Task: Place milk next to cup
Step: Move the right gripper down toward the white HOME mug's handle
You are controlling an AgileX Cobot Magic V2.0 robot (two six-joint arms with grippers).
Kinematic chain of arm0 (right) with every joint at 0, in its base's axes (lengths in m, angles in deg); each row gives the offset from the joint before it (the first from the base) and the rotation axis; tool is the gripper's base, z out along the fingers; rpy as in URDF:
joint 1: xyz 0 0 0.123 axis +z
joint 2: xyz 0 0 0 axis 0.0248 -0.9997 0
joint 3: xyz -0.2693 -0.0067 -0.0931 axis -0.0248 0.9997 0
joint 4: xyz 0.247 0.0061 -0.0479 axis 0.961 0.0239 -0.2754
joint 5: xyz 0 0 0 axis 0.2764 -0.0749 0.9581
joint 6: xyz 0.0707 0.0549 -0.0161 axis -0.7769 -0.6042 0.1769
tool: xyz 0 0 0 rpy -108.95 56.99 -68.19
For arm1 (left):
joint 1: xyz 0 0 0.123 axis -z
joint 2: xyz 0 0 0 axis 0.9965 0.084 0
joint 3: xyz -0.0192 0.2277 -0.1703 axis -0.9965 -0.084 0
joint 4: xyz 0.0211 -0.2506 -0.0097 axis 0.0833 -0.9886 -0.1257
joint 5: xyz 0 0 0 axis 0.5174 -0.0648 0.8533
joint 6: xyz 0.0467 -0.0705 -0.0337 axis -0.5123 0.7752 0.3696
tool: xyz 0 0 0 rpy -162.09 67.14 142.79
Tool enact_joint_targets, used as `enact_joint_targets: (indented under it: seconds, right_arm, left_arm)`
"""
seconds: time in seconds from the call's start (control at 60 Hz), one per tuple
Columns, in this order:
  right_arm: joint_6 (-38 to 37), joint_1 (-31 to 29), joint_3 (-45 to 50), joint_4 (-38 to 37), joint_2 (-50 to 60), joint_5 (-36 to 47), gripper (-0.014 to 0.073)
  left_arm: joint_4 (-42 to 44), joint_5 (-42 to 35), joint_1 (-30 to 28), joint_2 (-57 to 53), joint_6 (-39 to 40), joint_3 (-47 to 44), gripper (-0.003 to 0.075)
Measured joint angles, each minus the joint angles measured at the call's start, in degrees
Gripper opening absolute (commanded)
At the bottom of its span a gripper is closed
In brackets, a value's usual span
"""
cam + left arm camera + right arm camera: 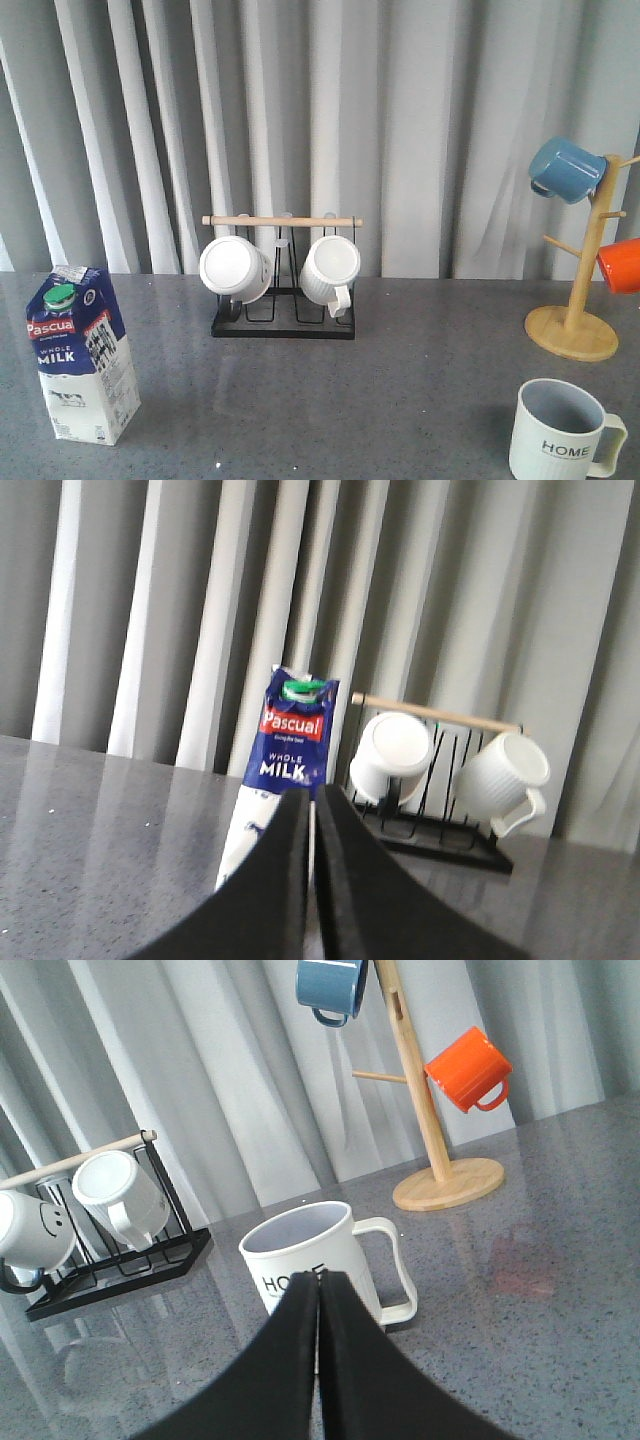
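Note:
The milk, a tall blue and white carton with a green cap, stands upright near the table's front left. The cup, a pale smooth mug lettered HOME, stands at the front right with its handle to the right. Neither arm shows in the front view. In the left wrist view my left gripper is shut and empty, short of the milk, which rises behind its tips. In the right wrist view my right gripper is shut and empty, just in front of the cup.
A black wire rack with a wooden bar holds two white mugs at the table's middle back. A wooden mug tree at the right carries a blue mug and an orange mug. Grey curtains hang behind.

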Motion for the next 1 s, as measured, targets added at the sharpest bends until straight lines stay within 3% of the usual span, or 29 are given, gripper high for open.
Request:
enact_joint_targets:
  seconds: [0.2, 0.4, 0.484, 0.634, 0.717, 0.917, 1.001]
  right_arm:
    - [4.4, 0.0, -5.6, 0.5, -0.3, -6.1, 0.0133]
    - [5.1, 0.0, -12.2, 1.0, -6.0, -9.8, 0.0484]
    - [5.2, 0.0, -12.3, 2.4, -8.0, -9.5, 0.0573]
    - [5.2, 0.0, -12.3, 5.1, -9.1, -6.2, 0.0594]
    - [5.2, 0.0, -13.6, 6.5, -9.7, -6.0, 0.0584]
    - [8.0, 0.0, -26.7, 1.5, -17.6, -11.6, 0.0582]
    - [8.0, 0.0, -34.0, -2.6, -22.0, -14.9, 0.0582]
  left_arm:
    - [-0.8, -7.4, 0.0, 0.0, 9.9, 0.0, 0.0084]
    - [-0.9, -8.4, 0.0, 0.0, 21.0, 0.0, 0.0286]
    - [-1.8, -8.5, 0.0, 0.0, 23.4, 0.0, 0.0367]
    - [-7.7, -11.4, 0.0, 0.0, 24.8, 0.0, 0.042]
    - [-6.5, -10.5, 0.0, 0.0, 25.0, 1.8, 0.042]
    - [13.4, 7.0, 0.0, 1.4, 25.0, 17.2, 0.042]
    - [17.4, 15.5, 0.0, 5.4, 25.0, 23.4, 0.042]
